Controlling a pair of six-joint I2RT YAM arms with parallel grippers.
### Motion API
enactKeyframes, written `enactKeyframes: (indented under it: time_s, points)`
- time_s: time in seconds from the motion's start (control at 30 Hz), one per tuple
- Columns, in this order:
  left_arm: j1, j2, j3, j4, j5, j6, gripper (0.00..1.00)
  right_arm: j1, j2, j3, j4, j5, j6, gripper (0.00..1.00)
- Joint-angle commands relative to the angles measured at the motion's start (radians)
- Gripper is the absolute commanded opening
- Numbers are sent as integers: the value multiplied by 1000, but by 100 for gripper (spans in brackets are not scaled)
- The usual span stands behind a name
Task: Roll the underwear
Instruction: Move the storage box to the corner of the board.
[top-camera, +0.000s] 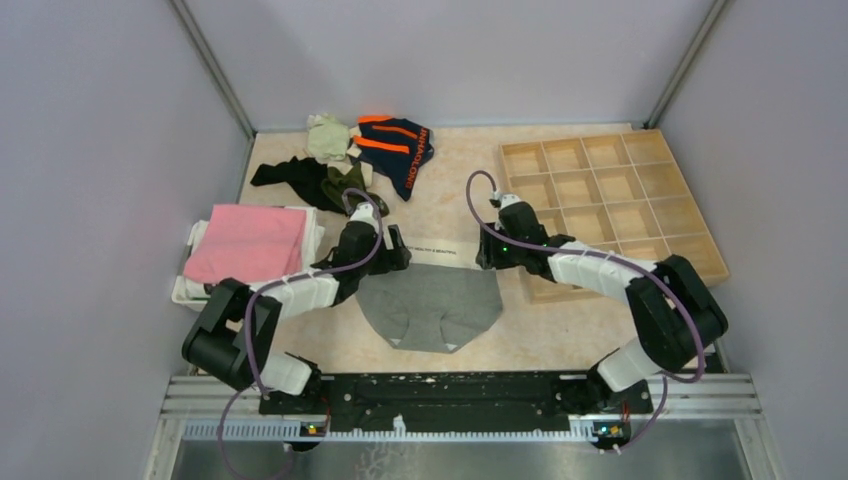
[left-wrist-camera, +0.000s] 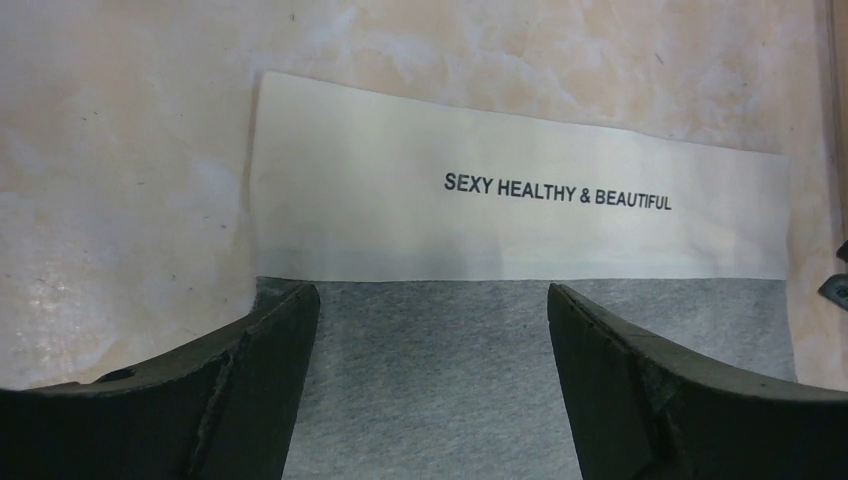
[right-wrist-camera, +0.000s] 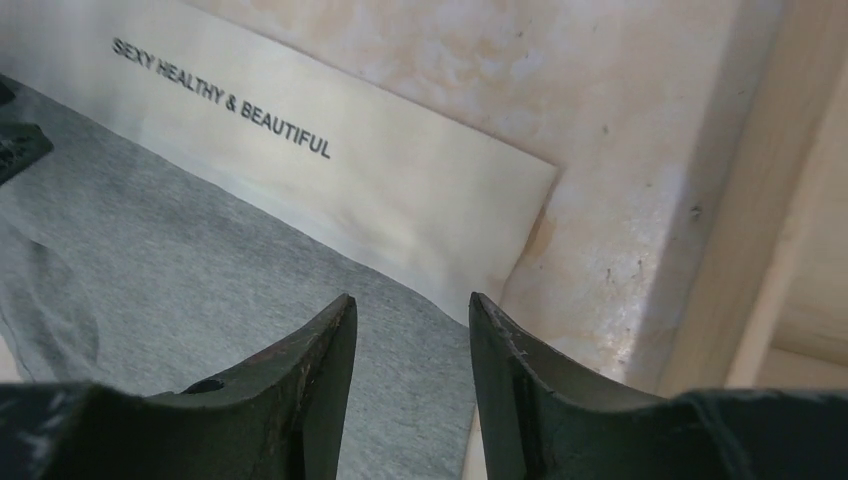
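Garment under work: grey underwear (top-camera: 432, 305), lies spread flat and unrolled at centre of surface (top-camera: 450, 185), white waistband (left-wrist-camera: 500, 190) on far side, printed SEXY HEALTHY & BEAUTIFUL. Left hand (left-wrist-camera: 430, 300): hovers low over left part of waistband edge, released, fingers wide apart above grey fabric, nothing pinched. Right hand (right-wrist-camera: 410, 300): sits at right corner of waistband, also released but with a narrower gap, tips over fabric edge, just beside wooden tray (top-camera: 580, 140) with its grid of compartments. Cannot tell whether either hand's tips touch the cloth. Heaped at far left of surface: navy pair with orange stripes (top-camera: 395, 145), dark pair (top-camera: 310, 178), pale piece (top-camera: 327, 135). At left, near left arm: folded pink cloth (top-camera: 248, 242).
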Motion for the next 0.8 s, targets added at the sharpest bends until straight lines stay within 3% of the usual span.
enactKeyframes:
  time_s: [0.0, 0.2, 0.47, 0.77]
  points:
    - [6, -111, 44, -74, 28, 44, 91, -21, -107, -1, -18, 83, 0, 45]
    - [5, -227, 20, -134, 9, 42, 94, -71, -92, -31, -64, 161, -23, 47]
    - [7, -335, -28, -175, 31, 20, 95, -136, -40, 42, -70, 151, -114, 48]
    - [7, -436, -34, -252, -10, -1, 97, -136, -253, 78, -309, -17, -55, 51]
